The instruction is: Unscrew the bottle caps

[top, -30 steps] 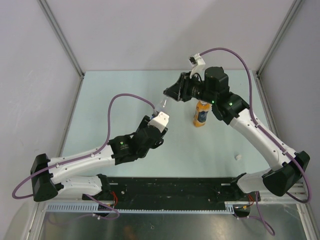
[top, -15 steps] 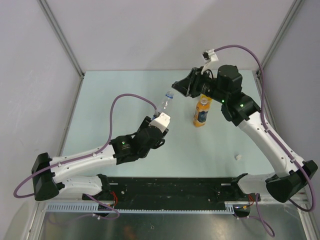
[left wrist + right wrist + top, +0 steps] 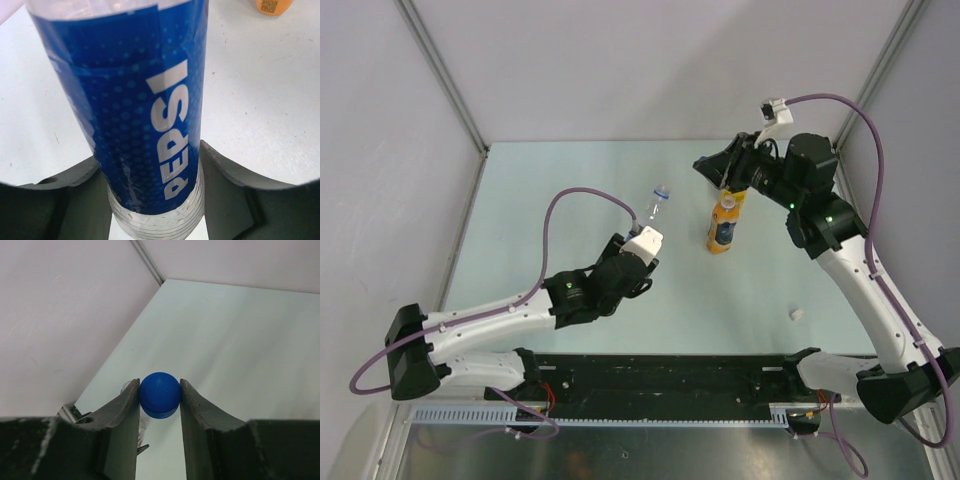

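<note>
1. The blue cap [image 3: 159,394] sits pinched between the narrow fingers of the right gripper [image 3: 159,386], in the air and apart from the Pepsi bottle [image 3: 150,115].
2. The left gripper [image 3: 152,167] clamps that tilted bottle's body; we should hold it steady.
3. We judge it best to set the cap on the table [image 3: 570,170] beside the white cap [image 3: 796,314], clear of the short orange bottle [image 3: 723,230].
</note>
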